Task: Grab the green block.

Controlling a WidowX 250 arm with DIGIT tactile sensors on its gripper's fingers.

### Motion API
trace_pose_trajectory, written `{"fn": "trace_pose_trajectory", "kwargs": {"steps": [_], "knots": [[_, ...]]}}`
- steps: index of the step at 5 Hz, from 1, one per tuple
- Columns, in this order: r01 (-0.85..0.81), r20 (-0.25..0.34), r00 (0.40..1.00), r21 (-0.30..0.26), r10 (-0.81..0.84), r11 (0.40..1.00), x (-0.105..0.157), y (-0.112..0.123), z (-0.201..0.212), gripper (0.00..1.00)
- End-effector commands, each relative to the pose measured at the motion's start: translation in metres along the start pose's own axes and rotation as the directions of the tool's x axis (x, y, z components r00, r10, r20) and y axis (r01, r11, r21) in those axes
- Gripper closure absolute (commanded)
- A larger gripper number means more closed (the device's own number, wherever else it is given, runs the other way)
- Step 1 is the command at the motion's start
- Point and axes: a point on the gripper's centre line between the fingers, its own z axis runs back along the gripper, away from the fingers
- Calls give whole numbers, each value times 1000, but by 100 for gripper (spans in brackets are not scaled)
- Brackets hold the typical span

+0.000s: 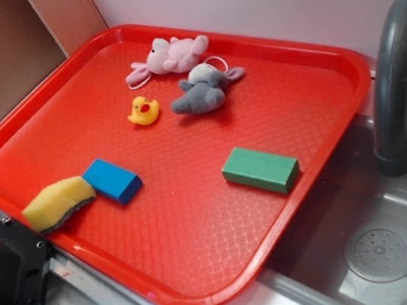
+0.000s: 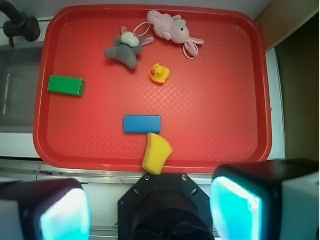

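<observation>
1. I am looking down from my wrist at a red tray that holds all the objects. My end effector sits at the bottom of this view, outside the tray's near rim, with its two fingers spread wide and nothing between them.

2. The green block lies flat on the tray's far left side in my wrist view, close to the rim that borders a grey sink. In the exterior view the same block rests alone, well apart from everything else.

3. Other objects to avoid: a blue block near the tray's middle front, touching or just beside a yellow sponge; a small yellow duck; a grey plush toy; and a pink plush toy toward the far edge.

4. My judgement: the grab has not begun, so the step in hand is the approach. I should travel leftward and forward, staying high enough to pass over the blue block and sponge.

5. To grasp well, I should turn my wrist so the fingers straddle the block's shorter width, not its length, and centre over it before descending.

6. The rim and sink lie close on that side, so I should come straight down, keeping the outer finger clear of the rim.

7. I should close only once both fingers are level with the block's side faces.
</observation>
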Motion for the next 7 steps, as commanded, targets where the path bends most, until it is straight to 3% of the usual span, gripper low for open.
{"fn": "trace_pose_trajectory", "kwargs": {"steps": [1, 2, 3, 4, 5, 6, 7], "knots": [[0, 0, 1000, 0, 0, 1000, 0, 0, 0, 0], [251, 48, 966, 80, -256, 965, 33, -25, -14, 0], [449, 15, 891, 108, -453, 887, 52, -43, -28, 0], [640, 17, 763, 122, -647, 758, 70, -75, -42, 0], [742, -18, 661, 166, -750, 650, 86, -107, -64, 0], [828, -86, 556, 146, -827, 542, 96, -129, -97, 0], [853, -117, 520, 114, -846, 509, 99, -136, -131, 0]]}}
